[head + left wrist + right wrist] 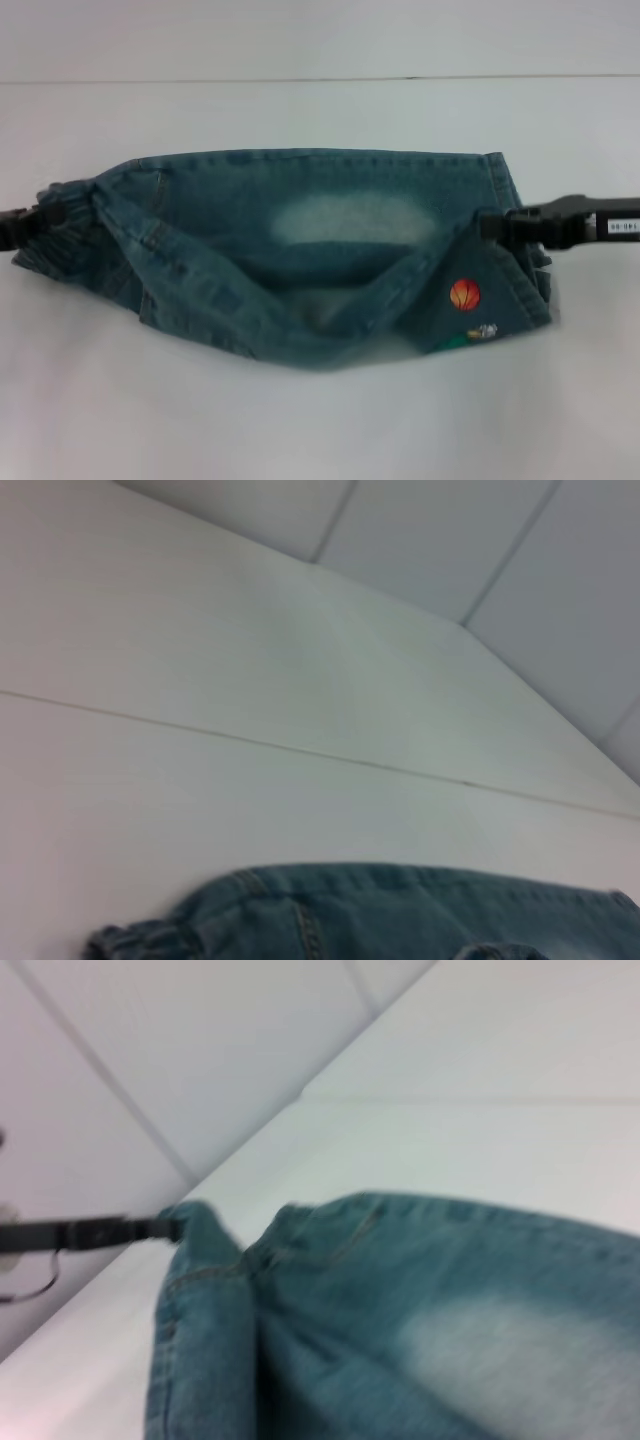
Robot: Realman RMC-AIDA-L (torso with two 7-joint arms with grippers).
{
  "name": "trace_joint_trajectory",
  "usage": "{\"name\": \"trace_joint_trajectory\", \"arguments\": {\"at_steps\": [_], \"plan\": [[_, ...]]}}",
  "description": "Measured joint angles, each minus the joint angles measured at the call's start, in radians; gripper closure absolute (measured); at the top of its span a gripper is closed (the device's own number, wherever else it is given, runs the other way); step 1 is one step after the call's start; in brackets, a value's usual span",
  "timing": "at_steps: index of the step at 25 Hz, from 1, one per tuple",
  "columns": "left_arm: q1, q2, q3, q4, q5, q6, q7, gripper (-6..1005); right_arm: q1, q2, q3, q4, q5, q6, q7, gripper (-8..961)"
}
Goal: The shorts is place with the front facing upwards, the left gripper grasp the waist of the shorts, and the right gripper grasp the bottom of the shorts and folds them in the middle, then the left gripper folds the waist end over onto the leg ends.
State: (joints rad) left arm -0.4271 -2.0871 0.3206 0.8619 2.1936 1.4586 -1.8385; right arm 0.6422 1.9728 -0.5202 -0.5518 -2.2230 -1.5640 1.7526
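The denim shorts (pixel 300 200) hang stretched between both grippers, sagging in a fold along the middle above the white table (pixel 300 420). At the left edge of the head view my left gripper (pixel 40 222) is shut on the ruched waist of the shorts (pixel 60 250). On the right, my right gripper (pixel 490 226), with its white label (pixel 622 226), is shut on the bottom of the shorts (pixel 508 180), the stitched leg ends. An orange embroidered patch (pixel 464 294) faces me on the hanging flap. The right wrist view shows the denim (pixel 420 1320) close up and the left gripper (pixel 165 1228) far off, pinching the cloth's end.
The table (pixel 200 800) runs back to a pale tiled wall (pixel 300 40). A thin seam (pixel 250 742) crosses the tabletop behind the shorts (pixel 400 910). Nothing else stands on the surface.
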Motion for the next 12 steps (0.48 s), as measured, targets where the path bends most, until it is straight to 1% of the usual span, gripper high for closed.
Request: {"name": "trace_joint_trajectory", "arguments": {"at_steps": [3,6,8,12], "plan": [[0.001,-0.006,0.0,-0.008,-0.017,-0.037,-0.003,904,-0.023,0.001,0.0,0.034,0.093,0.073,-0.031,912],[0.006,-0.013,0.0,-0.013,-0.035,-0.072,-0.004,902,-0.045,0.008,0.002,0.055,0.173,0.145,-0.064,912],[0.015,-0.02,-0.001,-0.021,-0.06,-0.103,-0.002,901,-0.055,0.016,0.003,0.06,0.198,0.194,-0.086,912],[0.025,-0.022,-0.003,-0.045,-0.09,-0.134,0.005,899,-0.059,0.039,0.0,0.063,0.209,0.307,-0.134,912]]}}
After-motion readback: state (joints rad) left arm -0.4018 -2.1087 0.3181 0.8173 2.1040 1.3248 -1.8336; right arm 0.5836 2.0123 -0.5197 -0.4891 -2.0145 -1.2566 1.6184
